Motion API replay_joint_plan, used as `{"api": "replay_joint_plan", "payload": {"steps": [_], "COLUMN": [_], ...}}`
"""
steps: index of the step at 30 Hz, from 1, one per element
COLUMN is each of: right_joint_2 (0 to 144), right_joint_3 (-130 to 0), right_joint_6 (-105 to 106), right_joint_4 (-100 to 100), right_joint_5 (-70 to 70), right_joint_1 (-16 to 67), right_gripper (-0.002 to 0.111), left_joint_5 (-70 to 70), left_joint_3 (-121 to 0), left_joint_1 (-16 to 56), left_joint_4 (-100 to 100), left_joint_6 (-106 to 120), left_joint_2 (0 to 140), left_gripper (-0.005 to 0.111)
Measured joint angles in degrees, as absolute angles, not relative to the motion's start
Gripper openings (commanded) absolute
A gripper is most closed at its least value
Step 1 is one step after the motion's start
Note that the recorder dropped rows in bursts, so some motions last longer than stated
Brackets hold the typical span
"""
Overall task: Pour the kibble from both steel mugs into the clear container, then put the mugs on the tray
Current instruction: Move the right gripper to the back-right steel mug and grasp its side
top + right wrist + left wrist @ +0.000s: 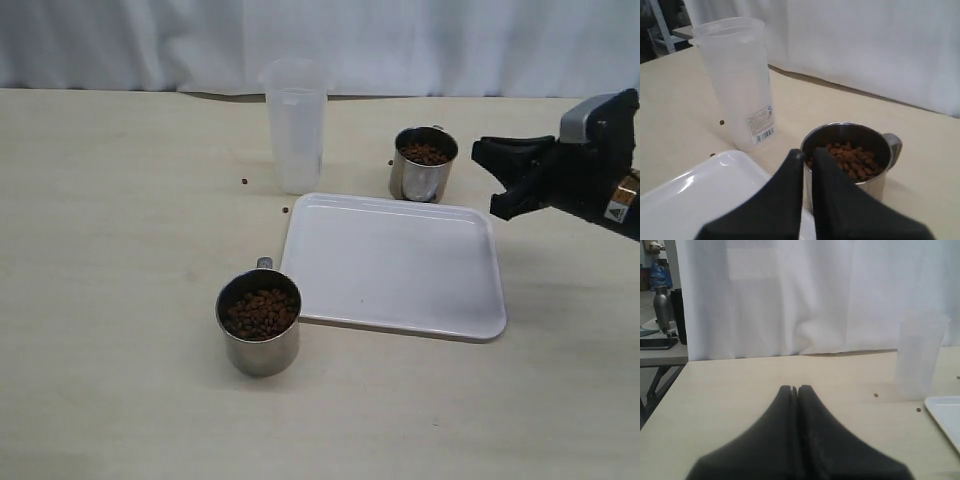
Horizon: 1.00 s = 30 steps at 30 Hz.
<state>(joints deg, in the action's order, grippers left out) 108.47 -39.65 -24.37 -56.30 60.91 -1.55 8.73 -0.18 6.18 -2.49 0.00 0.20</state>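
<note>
A white curtain (420,40) hangs in soft folds across the whole far side. Its hem meets the far edge of a pale beige tabletop (110,300) that fills the rest of the scene. The light is even and diffuse, with only faint shadows. At the far left, past the curtain's edge, stands a second table (662,356) (grey legs show beneath it), bearing a steel bottle (661,305) and a dark upright object (679,315).
</note>
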Motion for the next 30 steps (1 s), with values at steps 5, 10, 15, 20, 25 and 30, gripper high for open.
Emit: {"api": "replay_joint_plan", "payload": {"steps": [5, 10, 15, 20, 25, 30], "right_joint_2": [115.98, 120.61, 123.1, 124.97, 125.23, 125.36], "right_joint_3": [-48.62, -51.71, -51.79, -52.4, -52.4, -52.4], "right_joint_6": [-21.76, -21.06, -20.93, -20.71, -20.71, -20.67], "right_joint_4": [-65.44, -67.24, -63.72, -59.91, -57.07, -54.29], "right_joint_5": [61.38, 61.38, 61.15, 61.15, 61.15, 61.15], "right_joint_1": [-1.55, -1.55, -1.55, -1.55, -1.55, -1.55], "right_gripper": [0.007, 0.038, 0.101, 0.11, 0.11, 0.11], "left_joint_5": [8.73, 8.73, 8.73, 8.73, 8.73, 8.73], "left_joint_3": [-0.18, -0.18, -0.18, -0.18, -0.18, -0.18], "left_joint_1": [6.18, 6.18, 6.18, 6.18, 6.18, 6.18], "left_joint_4": [-2.49, -2.49, -2.49, -2.49, -2.49, -2.49], "left_joint_6": [0.0, 0.0, 0.0, 0.0, 0.0, 0.0], "left_joint_2": [0.2, 0.2, 0.2, 0.2, 0.2, 0.2], "left_gripper": [0.0, 0.0, 0.0, 0.0, 0.0, 0.0]}}
